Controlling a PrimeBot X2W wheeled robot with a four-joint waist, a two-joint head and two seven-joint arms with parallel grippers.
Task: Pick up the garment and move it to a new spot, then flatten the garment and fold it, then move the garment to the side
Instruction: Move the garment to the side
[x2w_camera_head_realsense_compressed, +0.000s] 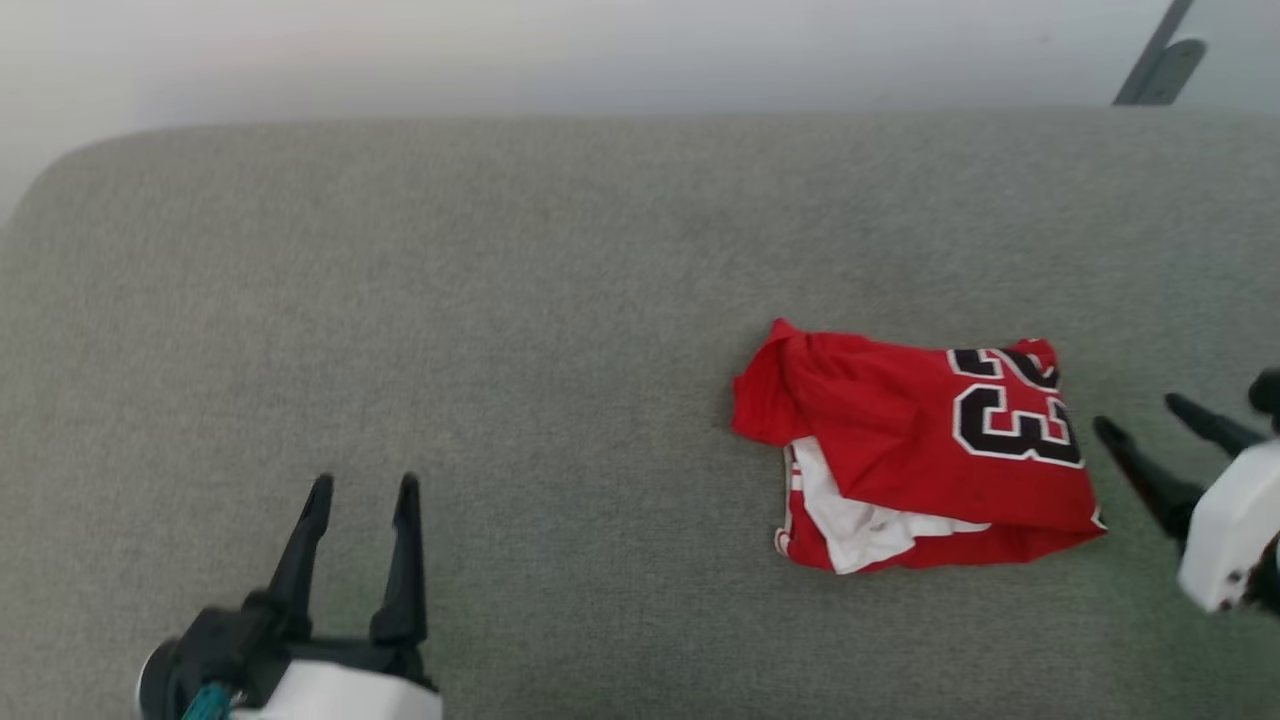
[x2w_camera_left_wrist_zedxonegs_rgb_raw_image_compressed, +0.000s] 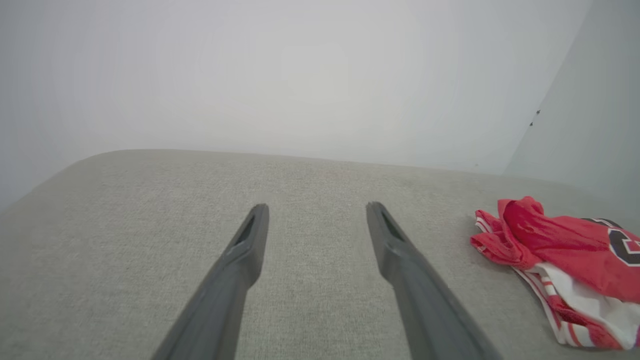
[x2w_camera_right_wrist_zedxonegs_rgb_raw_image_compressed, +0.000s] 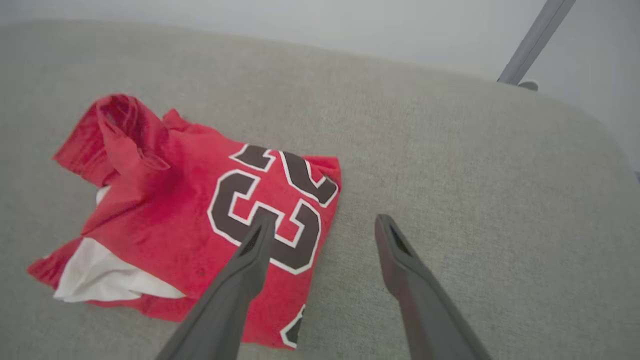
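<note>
Left gripper (x2w_camera_head_realsense_compressed: 364, 482) sits nearest, low at the left, its fingers spread and empty, well apart from the garment (x2w_camera_head_realsense_compressed: 900, 430). Right gripper (x2w_camera_head_realsense_compressed: 1136, 412), at the right edge, is likewise spread and holds nothing. Its tips lie just beside the garment's right edge, and I cannot tell whether one touches the cloth. Farther out, the garment lies right of centre on the grey surface (x2w_camera_head_realsense_compressed: 500, 250) as a compact, roughly square packet, number up, with a white sleeve poking out at the near side. Folding looks done, if untidily. What seems left is the shift to the side, unless this spot already counts. Beyond stands a pale wall (x2w_camera_head_realsense_compressed: 600, 50).
</note>
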